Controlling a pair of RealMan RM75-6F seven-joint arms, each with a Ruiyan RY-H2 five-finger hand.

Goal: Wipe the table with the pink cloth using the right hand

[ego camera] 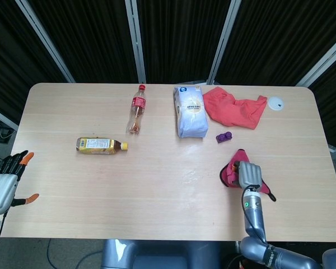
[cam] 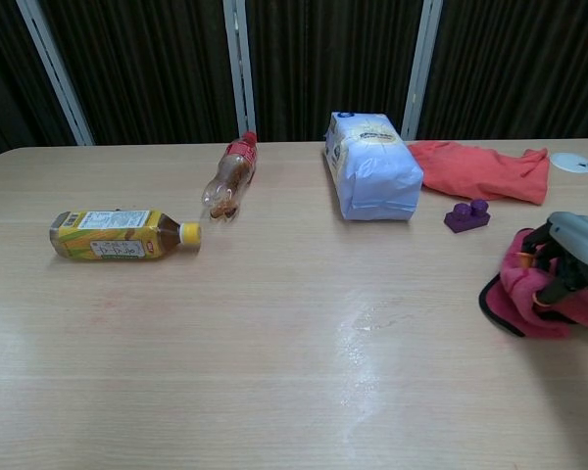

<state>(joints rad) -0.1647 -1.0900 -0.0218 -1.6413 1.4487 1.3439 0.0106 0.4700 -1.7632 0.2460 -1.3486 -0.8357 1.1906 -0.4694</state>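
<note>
At lower right of the head view, right hand mid-wipe, fingers clutching bunched pink cloth against worktop; next, presumably a pressed sweep leftward.

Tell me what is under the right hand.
The bunched pink cloth lies under the right hand, on the table. The tabletop beneath the cloth is covered.

- The table is showing pale, smooth wood grain with a faint sheen.
- The pink cloth is looking soft, matt, dark-edged.
- The right hand is looking grey, smooth.
</note>
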